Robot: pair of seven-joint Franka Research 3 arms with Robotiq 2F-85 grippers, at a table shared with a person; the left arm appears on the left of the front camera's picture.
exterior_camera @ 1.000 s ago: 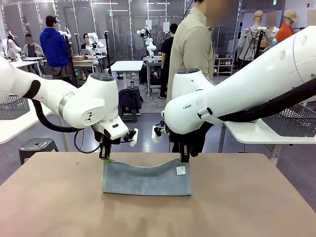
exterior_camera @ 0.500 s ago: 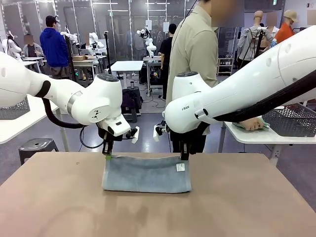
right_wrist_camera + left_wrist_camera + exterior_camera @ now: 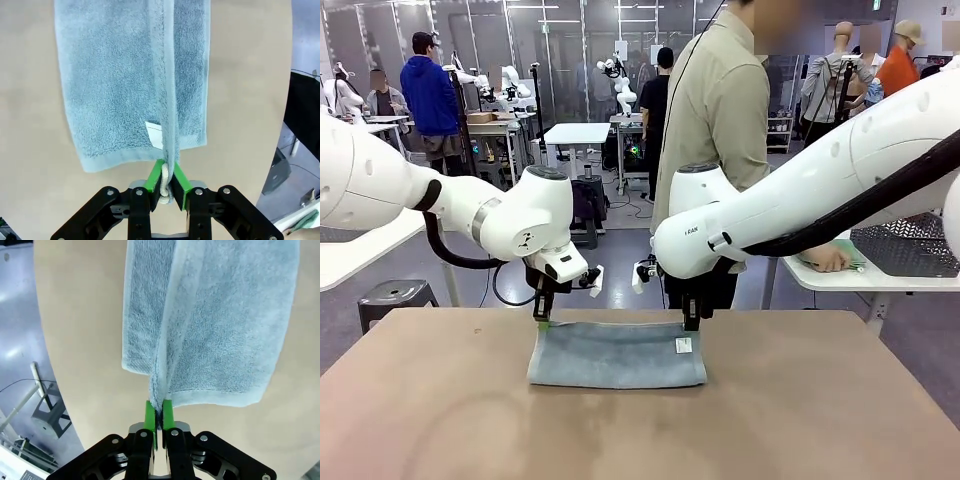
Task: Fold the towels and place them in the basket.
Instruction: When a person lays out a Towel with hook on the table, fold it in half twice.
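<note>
One pale grey-blue towel (image 3: 616, 355) lies doubled over on the brown table (image 3: 440, 420), near its far edge. My left gripper (image 3: 540, 318) is shut on the towel's far left corner, and my right gripper (image 3: 691, 322) is shut on the far right corner. In the left wrist view the green pads (image 3: 150, 412) pinch the towel (image 3: 210, 325) edge. The right wrist view shows the towel (image 3: 130, 80), a white label (image 3: 155, 134) and a white loop (image 3: 164, 182) caught in the right gripper (image 3: 167, 172). The dark mesh basket (image 3: 910, 242) stands on a side table at the right.
A person in a beige shirt (image 3: 715, 100) stands just beyond the table's far edge, one hand (image 3: 825, 258) resting on the white side table (image 3: 840, 280) beside the basket. A stool (image 3: 395, 298) stands at the left.
Both grippers have carried the towel's held edge away from me and lower, so the sagging top layer now lies flatter. The person has stepped right and put a hand on the side table.
</note>
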